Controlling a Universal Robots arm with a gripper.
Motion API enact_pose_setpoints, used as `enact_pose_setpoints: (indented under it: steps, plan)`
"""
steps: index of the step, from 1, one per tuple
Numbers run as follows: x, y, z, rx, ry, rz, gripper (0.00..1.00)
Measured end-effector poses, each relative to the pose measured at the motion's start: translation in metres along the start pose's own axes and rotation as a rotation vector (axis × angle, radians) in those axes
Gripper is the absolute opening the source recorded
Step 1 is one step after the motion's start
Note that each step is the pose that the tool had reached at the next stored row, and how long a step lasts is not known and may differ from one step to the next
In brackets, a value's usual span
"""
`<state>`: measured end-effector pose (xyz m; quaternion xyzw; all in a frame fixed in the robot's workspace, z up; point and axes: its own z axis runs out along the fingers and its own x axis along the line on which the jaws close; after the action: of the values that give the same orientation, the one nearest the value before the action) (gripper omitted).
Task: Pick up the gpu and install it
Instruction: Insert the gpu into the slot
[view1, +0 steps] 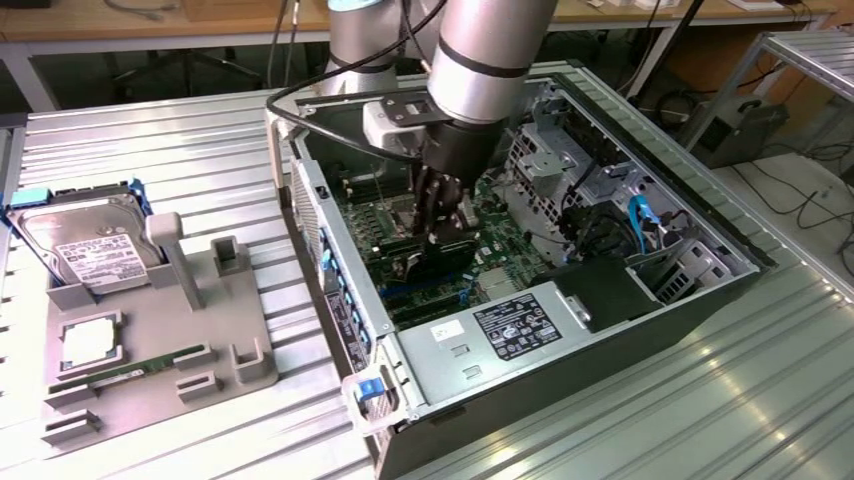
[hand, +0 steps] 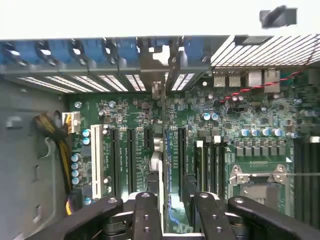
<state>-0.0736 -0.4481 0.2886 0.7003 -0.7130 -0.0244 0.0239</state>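
Black gripper (hand: 164, 212) fingers (hand: 146, 215) straddle the thin dark gpu card (hand: 163, 165) seen edge-on, spread slightly with a gap either side. Card stands upright in a slot of the green motherboard (hand: 240, 125), its silver bracket (hand: 161, 60) against the open grey computer case (view1: 641, 330) rear wall.

Bright overhead light, soft blur
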Motion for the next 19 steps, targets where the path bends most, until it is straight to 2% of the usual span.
enact_pose_setpoints:
  steps: [1, 2, 4, 6, 7, 10, 19]
  plan:
    - [0.000, 0.0060, -0.0013, 0.0011, 0.0016, 0.000, 0.32]
    - [-0.002, 0.0122, -0.0009, 0.0042, 0.0141, 0.000, 0.13]
    - [-0.004, 0.0140, 0.0000, 0.0100, 0.0348, 0.001, 0.11]
    - [-0.007, 0.0143, 0.0009, 0.0124, 0.0506, 0.000, 0.11]
    - [-0.009, 0.0144, 0.0018, 0.0135, 0.0560, 0.000, 0.11]
    - [-0.010, 0.0144, 0.0053, 0.0148, 0.0616, 0.000, 0.11]
    - [-0.011, 0.0150, 0.0151, 0.0199, 0.0639, 0.000, 0.11]
